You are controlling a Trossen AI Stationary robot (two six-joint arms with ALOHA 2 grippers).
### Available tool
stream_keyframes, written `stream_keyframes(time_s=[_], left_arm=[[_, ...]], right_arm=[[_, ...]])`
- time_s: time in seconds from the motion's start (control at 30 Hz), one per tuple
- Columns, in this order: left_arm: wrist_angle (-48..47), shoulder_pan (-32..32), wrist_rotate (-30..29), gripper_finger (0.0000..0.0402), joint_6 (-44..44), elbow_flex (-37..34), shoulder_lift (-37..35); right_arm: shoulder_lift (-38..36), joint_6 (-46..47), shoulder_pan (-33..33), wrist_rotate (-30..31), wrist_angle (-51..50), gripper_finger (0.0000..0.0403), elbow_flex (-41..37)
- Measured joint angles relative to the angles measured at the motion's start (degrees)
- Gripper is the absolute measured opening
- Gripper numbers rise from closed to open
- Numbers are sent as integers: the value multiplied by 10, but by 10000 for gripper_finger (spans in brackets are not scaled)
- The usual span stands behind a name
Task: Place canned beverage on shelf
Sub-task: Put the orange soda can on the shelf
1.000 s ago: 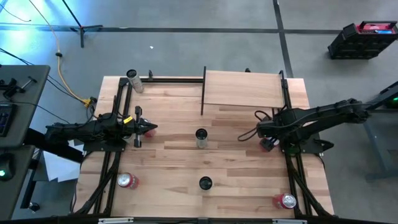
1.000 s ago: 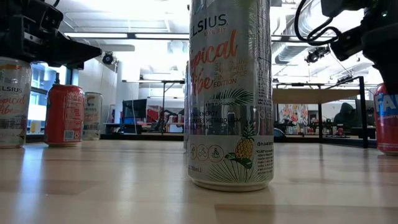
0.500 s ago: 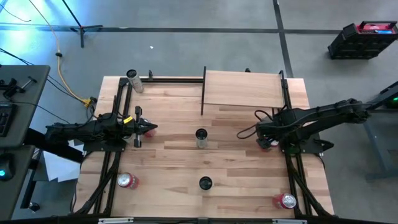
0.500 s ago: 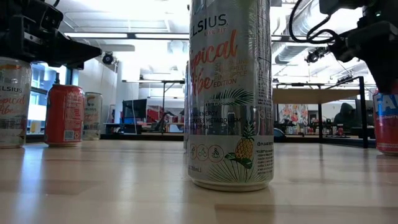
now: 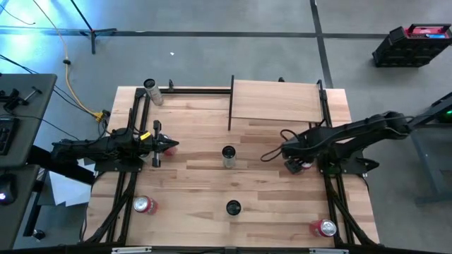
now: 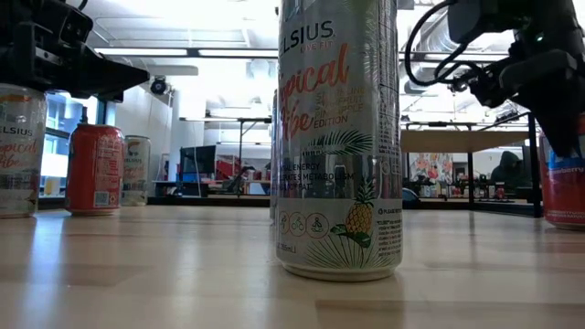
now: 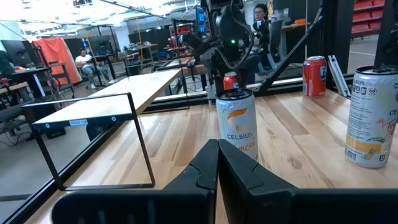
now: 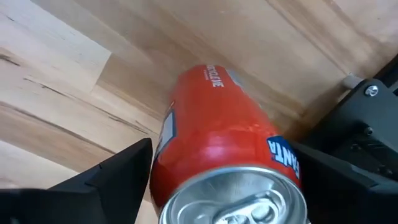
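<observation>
Pale wood shelf board with thin black uprights (image 5: 279, 101), high view: nothing lies on it; no can is placed yet, so the whole carry is left. The right gripper (image 5: 298, 164) hangs over a red aluminium soda can (image 5: 305, 165) standing on the planked wooden tabletop (image 5: 198, 134), near the shelf. The left gripper (image 5: 168, 146) waits at the table's left side. Other cans: one mid-table (image 5: 228, 155), one toward the near edge (image 5: 233, 207), two red ones at the near corners, one at the far left corner.

Low view: white tropical-print energy drink can (image 6: 339, 137) upright, close to the lens. The red can (image 6: 562, 187) stands on the table at the right edge, right arm above it.

Left wrist view: left fingers (image 7: 239, 174) pressed together, holding nothing; the shelf (image 7: 118, 96) is bare.

Right wrist view: right fingers (image 8: 102, 180) stand apart on either side of the red can (image 8: 224, 155), seemingly not yet clamped. Its tab looks sealed; contents cannot be told.
</observation>
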Motion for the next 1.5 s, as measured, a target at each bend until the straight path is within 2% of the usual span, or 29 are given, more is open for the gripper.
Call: stream_keyframes(time_s=[0.23,0.4,0.63,0.83,1.07,1.33,1.5], left_arm=[[0,0,0,3,0,0,0],[0,0,0,3,0,0,0],[0,0,0,3,0,0,0],[0,0,0,3,0,0,0],[0,0,0,3,0,0,0],[0,0,0,3,0,0,0],[0,0,0,3,0,0,0]], right_arm=[[7,-6,12,-2,5,304,0],[7,-46,31,-5,-5,296,20],[8,-111,32,13,-96,294,157],[15,-200,24,55,-115,293,281],[108,-340,-42,120,-198,292,463],[216,-559,-154,122,-193,291,629],[258,-666,-225,122,-192,291,684]])
